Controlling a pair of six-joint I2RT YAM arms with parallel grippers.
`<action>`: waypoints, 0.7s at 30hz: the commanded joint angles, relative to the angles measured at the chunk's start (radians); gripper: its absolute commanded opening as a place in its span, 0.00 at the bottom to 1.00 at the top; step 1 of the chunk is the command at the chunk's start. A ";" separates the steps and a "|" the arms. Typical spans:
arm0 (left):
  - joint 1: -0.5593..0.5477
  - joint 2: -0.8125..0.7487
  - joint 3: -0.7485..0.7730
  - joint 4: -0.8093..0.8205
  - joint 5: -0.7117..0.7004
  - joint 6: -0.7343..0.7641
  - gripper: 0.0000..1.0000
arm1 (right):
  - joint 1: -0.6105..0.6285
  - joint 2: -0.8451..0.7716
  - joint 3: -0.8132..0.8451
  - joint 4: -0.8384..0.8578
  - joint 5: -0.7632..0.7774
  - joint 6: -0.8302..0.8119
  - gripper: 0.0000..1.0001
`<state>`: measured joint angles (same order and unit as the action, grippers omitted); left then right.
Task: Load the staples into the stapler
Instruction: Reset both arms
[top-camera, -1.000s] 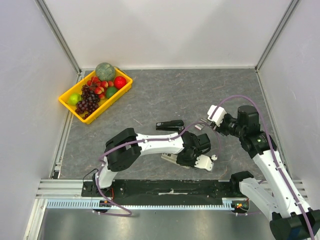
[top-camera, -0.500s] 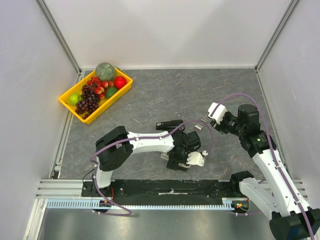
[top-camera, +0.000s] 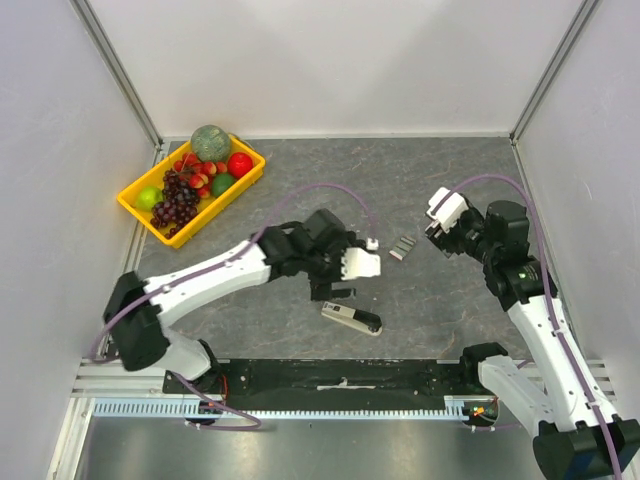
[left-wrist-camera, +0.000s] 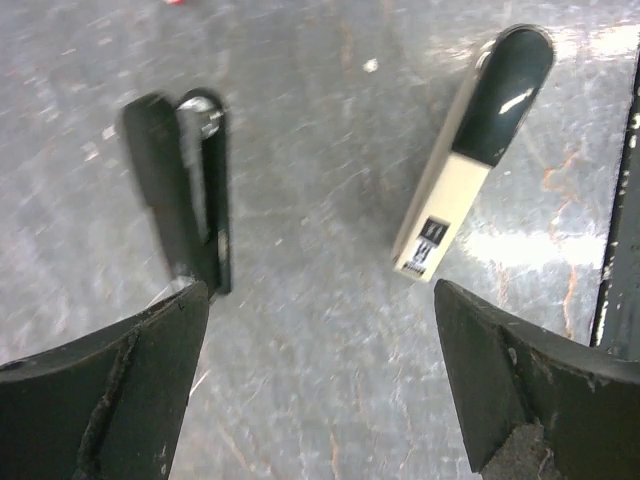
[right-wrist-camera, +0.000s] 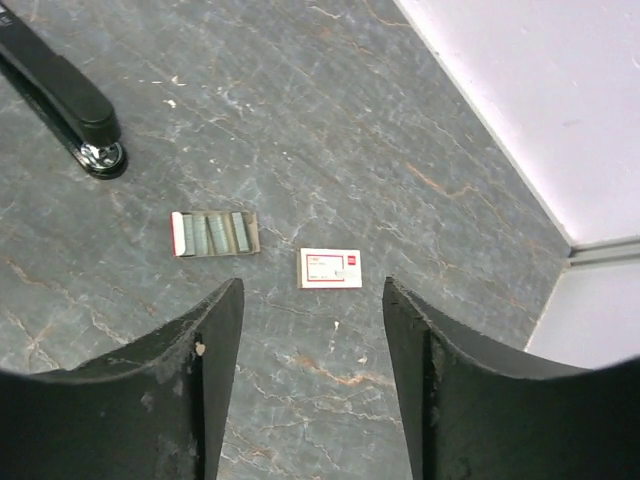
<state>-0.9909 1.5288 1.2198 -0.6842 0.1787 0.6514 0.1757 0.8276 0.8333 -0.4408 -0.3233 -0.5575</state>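
Right wrist view shows you the staples (right-wrist-camera: 213, 233) in one grey tray (right-wrist-camera: 178, 233) on the grey marbled tabletop (right-wrist-camera: 300, 120), with one white-and-red box (right-wrist-camera: 330, 268) just beside it. White walls (top-camera: 330, 60) enclose the table. You have two staplers: a black stapler (left-wrist-camera: 190, 200) and a beige-and-dark stapler (left-wrist-camera: 470, 160). Your left gripper (left-wrist-camera: 320, 290) and right gripper (right-wrist-camera: 312, 300) both gape, grasping nothing.

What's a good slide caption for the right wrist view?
Open right gripper facing the staples, their white-and-red box and a black stapler.
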 joint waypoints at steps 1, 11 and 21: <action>0.128 -0.175 -0.043 0.054 0.094 0.021 0.99 | -0.025 -0.025 0.023 0.088 0.041 0.059 0.83; 0.562 -0.541 -0.223 0.359 -0.110 -0.327 0.99 | -0.042 -0.102 -0.033 0.276 0.433 0.275 0.98; 0.709 -0.650 -0.276 0.549 -0.409 -0.377 1.00 | -0.042 -0.162 -0.068 0.419 0.762 0.360 0.99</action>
<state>-0.3054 0.9199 0.9493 -0.2714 -0.0830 0.3473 0.1356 0.7002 0.7727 -0.1070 0.3138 -0.2501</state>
